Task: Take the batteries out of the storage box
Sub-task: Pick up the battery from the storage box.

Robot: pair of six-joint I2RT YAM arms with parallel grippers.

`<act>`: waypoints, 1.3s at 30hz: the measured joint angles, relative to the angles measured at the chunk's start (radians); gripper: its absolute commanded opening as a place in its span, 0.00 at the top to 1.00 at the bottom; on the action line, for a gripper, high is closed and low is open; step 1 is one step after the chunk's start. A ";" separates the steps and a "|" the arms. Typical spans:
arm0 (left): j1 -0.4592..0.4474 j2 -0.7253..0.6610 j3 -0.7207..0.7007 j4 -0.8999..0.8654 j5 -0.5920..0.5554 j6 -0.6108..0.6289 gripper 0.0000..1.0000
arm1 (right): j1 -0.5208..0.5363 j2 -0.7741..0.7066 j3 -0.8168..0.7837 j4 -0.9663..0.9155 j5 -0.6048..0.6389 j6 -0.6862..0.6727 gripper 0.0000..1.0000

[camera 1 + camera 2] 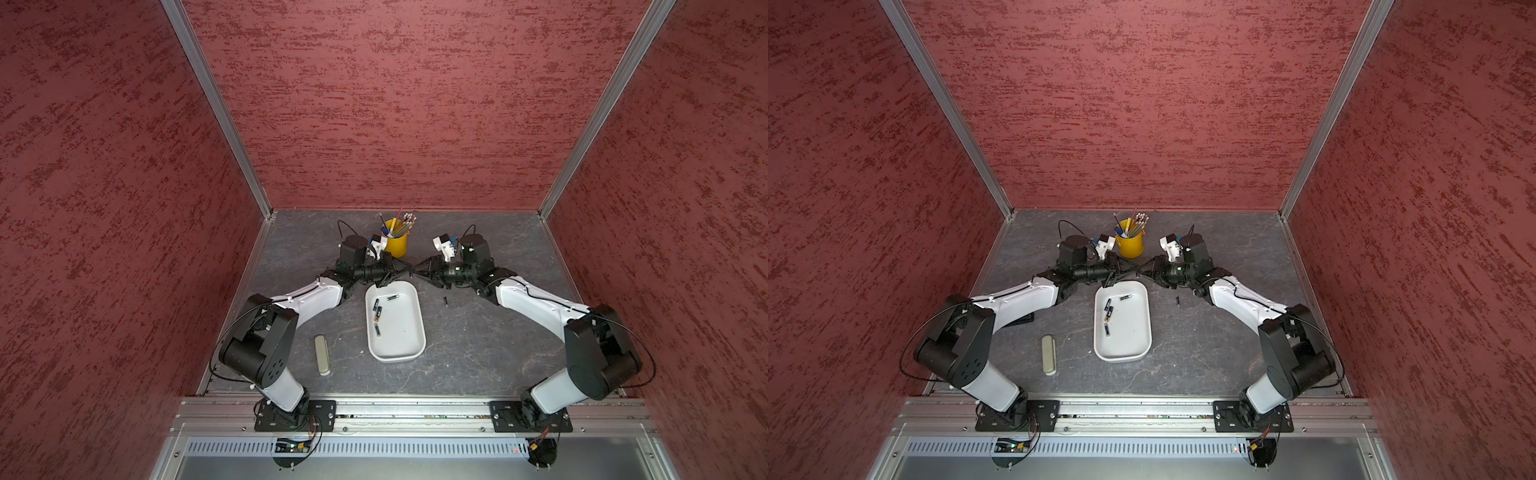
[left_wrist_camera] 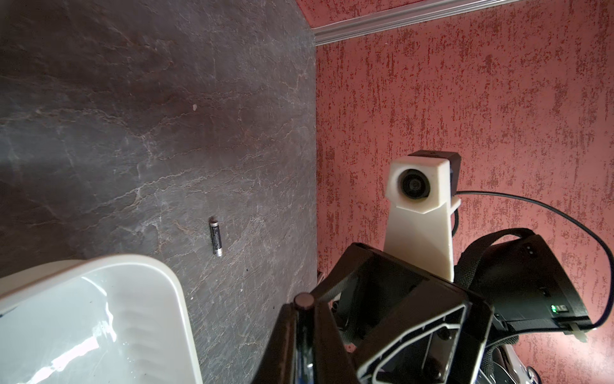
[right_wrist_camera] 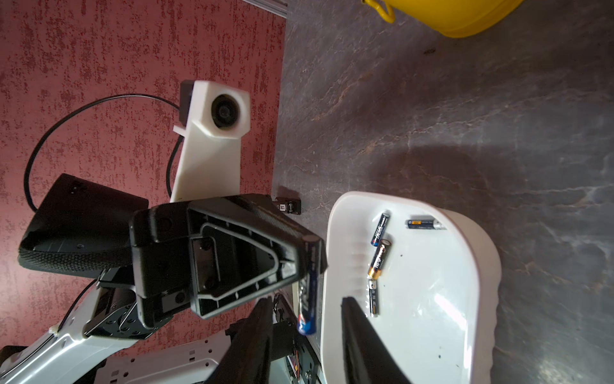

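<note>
Slate tabletop (image 1: pixel 457 353); battery (image 3: pixel 306 309) labels unreadable.

top views: overhead, whole table (image 1: pixel 457 365) | wrist views: close, opposed, sharing storage box (image 3: pixel 432 332)

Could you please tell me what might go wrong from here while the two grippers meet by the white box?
1. The left gripper pinches a battery near one end, and the right gripper's open fingers flank it. A skewed closing could knock it free, perhaps back into the box.
2. A second battery lies loose on the table beside the right arm. A sweep there might roll it away.
</note>
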 measured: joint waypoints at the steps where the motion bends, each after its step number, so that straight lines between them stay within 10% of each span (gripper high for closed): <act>1: 0.000 0.000 0.000 0.000 0.000 0.000 0.98 | 0.001 0.000 0.000 0.002 -0.002 0.003 0.65; 22: -0.005 0.000 0.000 0.014 0.000 0.001 0.95 | 0.010 0.032 0.002 0.038 -0.023 0.027 0.86; 27: -0.005 0.000 0.000 0.019 0.000 0.003 0.56 | 0.010 0.032 0.002 0.042 -0.023 0.032 0.88; 39: 0.053 -0.026 0.000 -0.060 -0.035 0.030 0.32 | 0.011 0.029 0.002 -0.032 -0.005 -0.021 0.88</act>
